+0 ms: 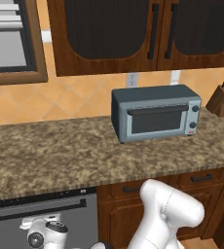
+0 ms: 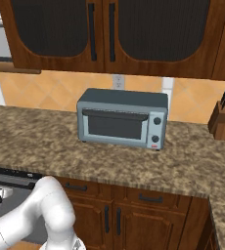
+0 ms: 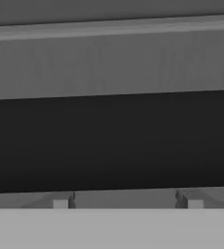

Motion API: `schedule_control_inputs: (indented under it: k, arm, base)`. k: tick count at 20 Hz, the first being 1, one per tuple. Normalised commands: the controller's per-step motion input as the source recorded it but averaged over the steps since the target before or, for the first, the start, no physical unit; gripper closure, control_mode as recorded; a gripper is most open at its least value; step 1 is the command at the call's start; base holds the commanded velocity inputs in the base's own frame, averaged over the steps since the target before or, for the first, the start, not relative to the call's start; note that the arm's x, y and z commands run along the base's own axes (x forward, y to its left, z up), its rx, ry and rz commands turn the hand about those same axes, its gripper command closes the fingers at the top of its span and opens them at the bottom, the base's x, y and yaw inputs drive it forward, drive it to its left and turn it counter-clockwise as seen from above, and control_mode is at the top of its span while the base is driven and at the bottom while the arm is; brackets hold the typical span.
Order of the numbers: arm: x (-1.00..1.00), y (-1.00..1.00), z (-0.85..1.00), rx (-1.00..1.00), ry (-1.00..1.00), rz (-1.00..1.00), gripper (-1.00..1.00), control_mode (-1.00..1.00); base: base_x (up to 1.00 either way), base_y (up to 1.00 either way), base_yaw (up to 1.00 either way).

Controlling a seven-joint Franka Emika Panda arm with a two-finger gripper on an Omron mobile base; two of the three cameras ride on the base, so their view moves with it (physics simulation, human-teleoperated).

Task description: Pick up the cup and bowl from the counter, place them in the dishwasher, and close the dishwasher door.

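Observation:
The dishwasher door point(image 1: 16, 228) stands upright under the brown granite counter point(image 1: 60, 155), with the black control strip point(image 1: 36, 197) above it. Its long black bar handle point(image 1: 36, 210) runs across the door and, from very close, across the hand view as the handle point(image 3: 112, 141). My gripper point(image 3: 127, 203) is low against the door just below that bar. It is open, the fingertips point(image 3: 60, 203) far apart with nothing between them. My hand point(image 1: 43, 232) shows in front of the door panel. The red cup and the grey bowl are hidden or out of view.
A grey toaster oven point(image 1: 155, 113) sits at the back of the counter, and a wooden knife block point(image 1: 222, 99) stands at the far right. Brown drawers point(image 1: 201, 178) and cabinet doors point(image 2: 112, 219) flank the dishwasher on the right. Dark upper cabinets point(image 2: 60, 29) hang above.

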Motion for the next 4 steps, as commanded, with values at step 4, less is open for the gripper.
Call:
schedule_control_inputs:
  k: [4]
  arm:
    - [0.94, -0.18, -0.26, 0.0, 0.0, 0.0, -1.0, -1.0]
  base:
    - [0.0, 0.0, 0.0]
